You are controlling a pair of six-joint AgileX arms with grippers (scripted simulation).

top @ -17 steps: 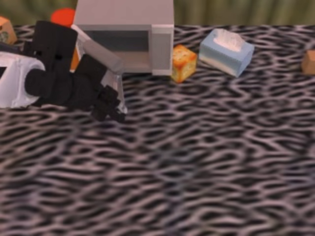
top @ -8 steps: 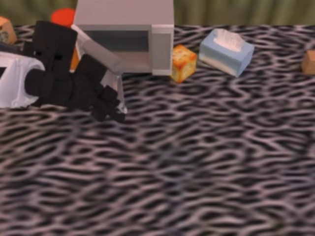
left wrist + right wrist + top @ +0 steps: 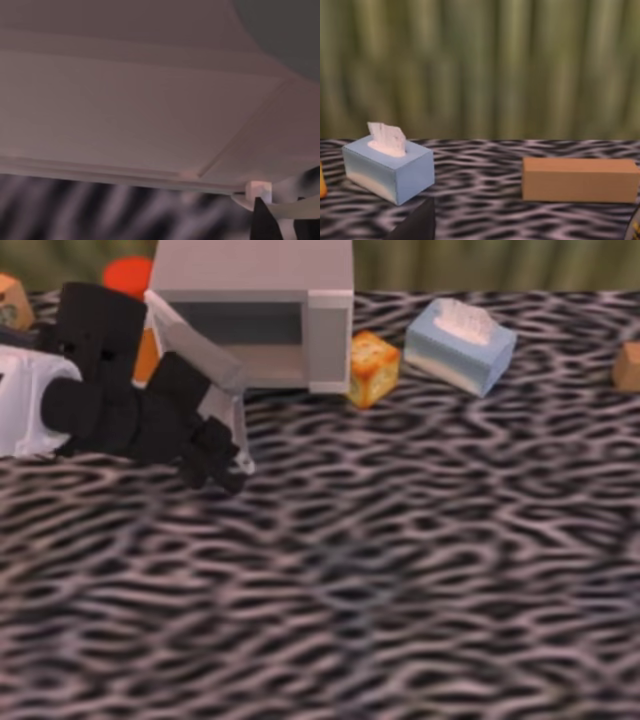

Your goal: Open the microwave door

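Clutter rings the microwave (image 3: 262, 302), which sits at the far edge of the table (image 3: 400, 580), left of centre: one yellow-orange cube (image 3: 373, 367) touches or nearly touches its right front corner, one pale blue tissue box (image 3: 459, 344) lies farther right of it, one tan box (image 3: 629, 365) sits far to the right of that at the table's right edge, one red-orange round thing (image 3: 128, 273) peeks out behind the microwave's left rear, and one small brown block (image 3: 10, 302) lies well to its left. One door (image 3: 200, 380) is swung open from the microwave's left front corner, slanting out toward the near left, so the cavity shows. Left arm's black bulk lies just left of the door, crowding its outer face; the left gripper (image 3: 215, 455) sits at the door's free end, touching it, though whether its fingers clamp the edge I cannot tell. Left wrist view is filled by the door panel (image 3: 125, 110), very close. Right gripper is out of the top view
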